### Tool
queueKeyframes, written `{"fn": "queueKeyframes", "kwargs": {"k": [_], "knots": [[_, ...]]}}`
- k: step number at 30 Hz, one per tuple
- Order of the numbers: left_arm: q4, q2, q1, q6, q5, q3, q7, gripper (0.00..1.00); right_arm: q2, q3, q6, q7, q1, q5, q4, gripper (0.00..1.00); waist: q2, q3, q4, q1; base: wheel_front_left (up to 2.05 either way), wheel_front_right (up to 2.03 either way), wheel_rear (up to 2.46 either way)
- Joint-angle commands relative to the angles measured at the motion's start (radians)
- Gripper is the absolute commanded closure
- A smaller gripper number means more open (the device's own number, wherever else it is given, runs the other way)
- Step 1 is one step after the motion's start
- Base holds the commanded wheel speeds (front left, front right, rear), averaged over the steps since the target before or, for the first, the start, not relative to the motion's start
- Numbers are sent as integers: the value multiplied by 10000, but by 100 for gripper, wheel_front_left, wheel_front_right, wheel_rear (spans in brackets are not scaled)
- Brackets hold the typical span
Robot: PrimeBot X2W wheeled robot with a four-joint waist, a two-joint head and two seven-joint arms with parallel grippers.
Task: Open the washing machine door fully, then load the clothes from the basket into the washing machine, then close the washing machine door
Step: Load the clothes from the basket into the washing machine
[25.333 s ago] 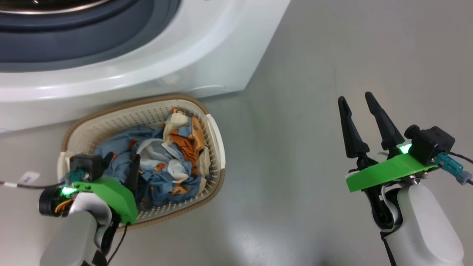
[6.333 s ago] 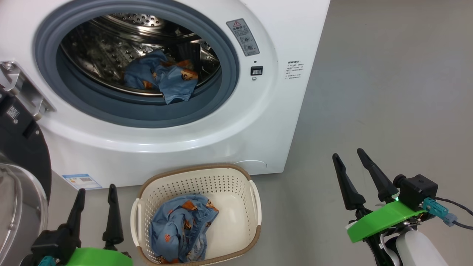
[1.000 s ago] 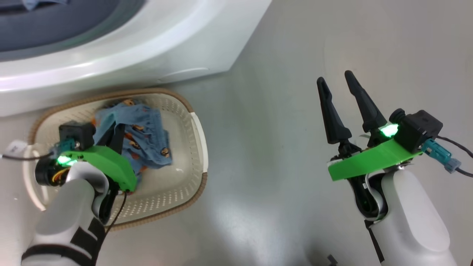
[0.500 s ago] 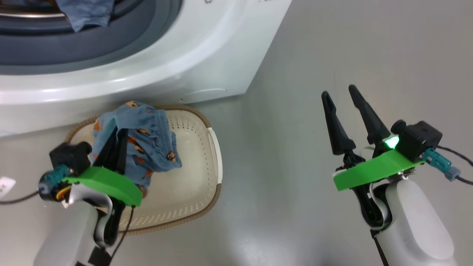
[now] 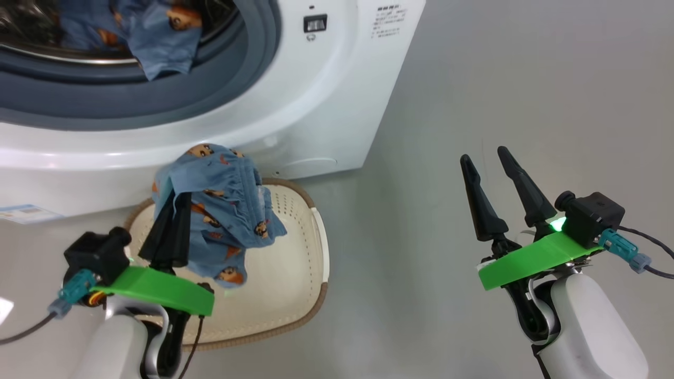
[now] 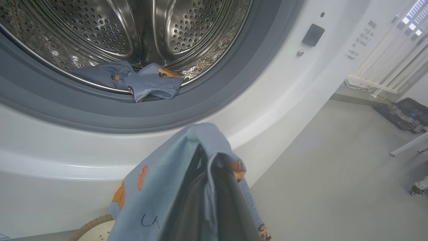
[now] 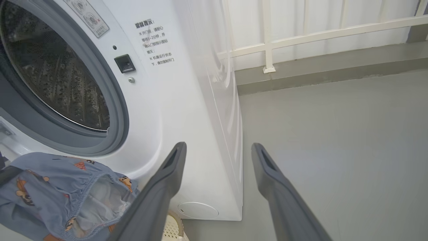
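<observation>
You are mid-load: your left jaws are clamped on a blue printed garment (image 5: 224, 210) held above the basket (image 5: 287, 295), your right jaws apart and idle, so next carry it up into the open washing machine (image 5: 337, 105), where other clothes (image 5: 158, 37) already lie in the drum

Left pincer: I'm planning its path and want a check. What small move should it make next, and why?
Probably raise it and carry it forward toward the drum. The left pincer is shut on a blue garment that hangs above the basket, and the drum stands open just ahead, with clothes lying at its lip.
</observation>
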State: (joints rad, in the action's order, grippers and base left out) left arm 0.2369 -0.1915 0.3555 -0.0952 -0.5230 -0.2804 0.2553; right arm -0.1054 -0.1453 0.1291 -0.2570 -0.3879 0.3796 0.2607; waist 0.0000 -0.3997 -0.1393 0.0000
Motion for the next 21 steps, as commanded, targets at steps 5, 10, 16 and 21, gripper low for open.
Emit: {"fn": "queueKeyframes", "kwargs": {"k": [5,10,16,21], "knots": [[-892,-89,-448,98,207,574,64,100,-114,-213,16,-48,369,85,-120,0,0,683,175,0,0,0,0],[-1130,136,-873,211,226,820,64,100,-202,-233,16,-48,559,138,-34,0,0,1267,262,0,0,0,0],[-1152,389,-1313,249,359,1080,64,100,-383,-272,16,-48,826,141,22,0,0,1957,393,0,0,0,0],[-1193,512,-1550,264,468,1282,64,100,-494,-301,16,-48,973,99,-121,0,0,2305,482,0,0,0,0]]}}
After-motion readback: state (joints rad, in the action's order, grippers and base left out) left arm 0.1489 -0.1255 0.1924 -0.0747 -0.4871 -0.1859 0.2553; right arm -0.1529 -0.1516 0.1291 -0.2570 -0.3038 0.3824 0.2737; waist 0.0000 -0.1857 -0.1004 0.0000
